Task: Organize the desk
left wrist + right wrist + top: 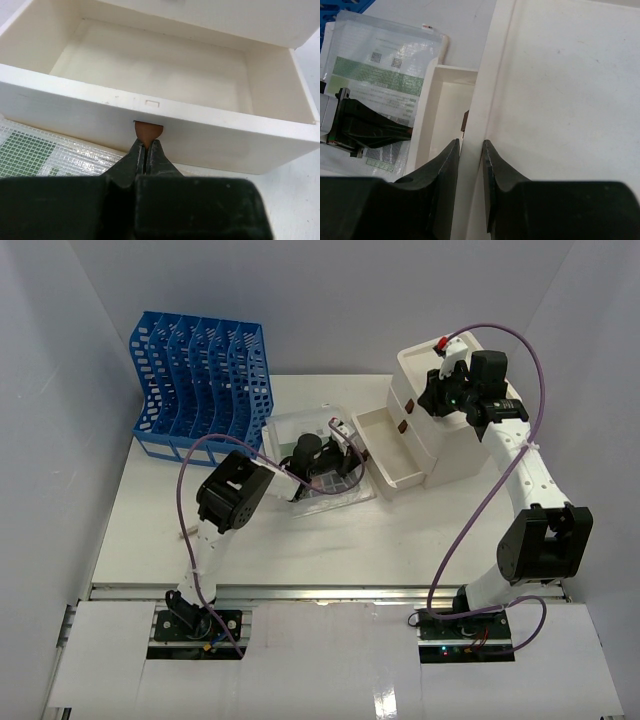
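Note:
The white desk (pixel 300 550) carries a cream drawer cabinet (pixel 455 450) at the back right. Its lower drawer (pixel 392 448) is pulled out and looks bare inside (pixel 160 70). My left gripper (pixel 147 146) is shut on the drawer's brown pull tab (pixel 148 131); in the top view it (pixel 350 440) sits at the drawer's front. My right gripper (pixel 470 150) is closed on the rim (pixel 485 90) of the cabinet's top tray; in the top view it (pixel 435 395) is above the cabinet.
A clear mesh pouch (pixel 325 490) with printed papers lies under my left arm, against the drawer front (pixel 30 155); it also shows in the right wrist view (pixel 385 75). A blue slotted file rack (pixel 200 385) stands at the back left. A metal rail (pixel 320 592) runs along the desk's front edge.

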`<action>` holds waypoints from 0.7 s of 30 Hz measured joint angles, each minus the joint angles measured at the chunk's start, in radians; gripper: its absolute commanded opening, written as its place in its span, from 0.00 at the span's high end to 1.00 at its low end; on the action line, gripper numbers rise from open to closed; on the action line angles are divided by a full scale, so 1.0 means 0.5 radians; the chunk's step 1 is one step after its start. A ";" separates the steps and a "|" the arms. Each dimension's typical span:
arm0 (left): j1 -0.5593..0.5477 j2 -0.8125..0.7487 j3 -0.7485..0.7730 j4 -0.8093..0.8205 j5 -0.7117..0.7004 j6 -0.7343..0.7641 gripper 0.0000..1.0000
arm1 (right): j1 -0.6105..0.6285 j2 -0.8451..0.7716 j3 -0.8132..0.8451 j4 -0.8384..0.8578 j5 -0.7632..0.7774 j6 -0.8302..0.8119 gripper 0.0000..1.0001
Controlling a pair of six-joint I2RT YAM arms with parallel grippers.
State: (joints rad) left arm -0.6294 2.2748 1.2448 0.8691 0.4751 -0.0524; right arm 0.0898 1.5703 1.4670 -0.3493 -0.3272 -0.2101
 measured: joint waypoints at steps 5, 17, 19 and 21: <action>0.024 -0.018 -0.021 0.000 0.019 -0.033 0.37 | -0.005 -0.005 -0.020 0.047 -0.013 -0.007 0.24; 0.028 -0.261 -0.019 -0.141 0.052 -0.314 0.03 | -0.018 -0.171 -0.188 0.051 -0.167 -0.345 0.05; 0.028 -0.442 -0.055 -0.212 0.011 -0.343 0.02 | 0.009 -0.250 -0.231 -0.021 -0.208 -0.404 0.07; 0.025 -0.709 -0.151 -0.323 -0.064 -0.378 0.02 | 0.055 -0.340 -0.282 -0.087 -0.256 -0.479 0.09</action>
State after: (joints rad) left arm -0.6168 1.9202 1.1692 0.7076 0.4432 -0.2414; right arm 0.1173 1.4004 1.3262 -0.3928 -0.4553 -0.4497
